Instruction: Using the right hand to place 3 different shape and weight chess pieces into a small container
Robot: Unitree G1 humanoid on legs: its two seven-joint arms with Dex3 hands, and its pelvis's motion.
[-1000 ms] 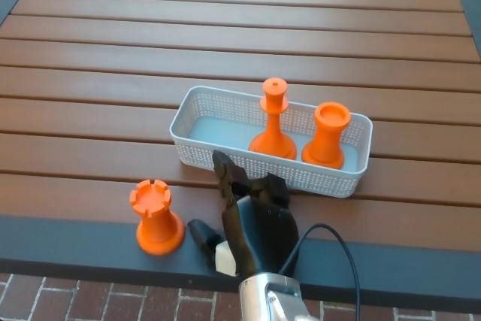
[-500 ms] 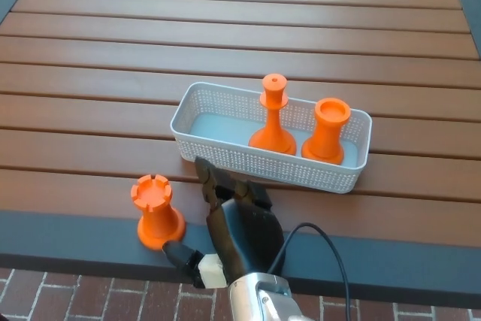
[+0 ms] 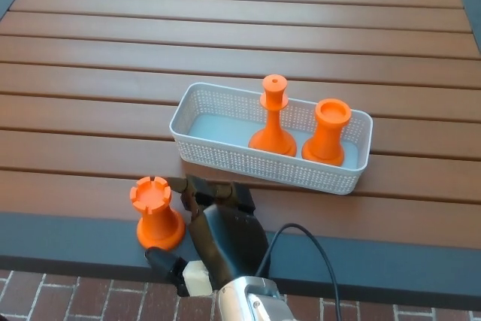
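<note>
An orange rook (image 3: 156, 214) stands upright near the table's front edge, on the dark border strip. My right hand (image 3: 214, 231) is just to its right, open, with the thumb low by the rook's base and the fingers reaching toward its side; nothing is held. A white mesh basket (image 3: 218, 152) sits behind, holding two upright orange pieces: a tall slim one (image 3: 273, 119) and a stubbier cup-topped one (image 3: 328, 134). My left hand is out of the picture.
The table is of brown wooden slats (image 3: 225, 35) with a dark front border (image 3: 391, 249). Below the edge is a brick floor (image 3: 90, 298). A black cable (image 3: 301, 242) loops from my right wrist.
My right hand has moved left along the front edge, closing in on the rook. The rook, basket and the two pieces inside have stayed put.
</note>
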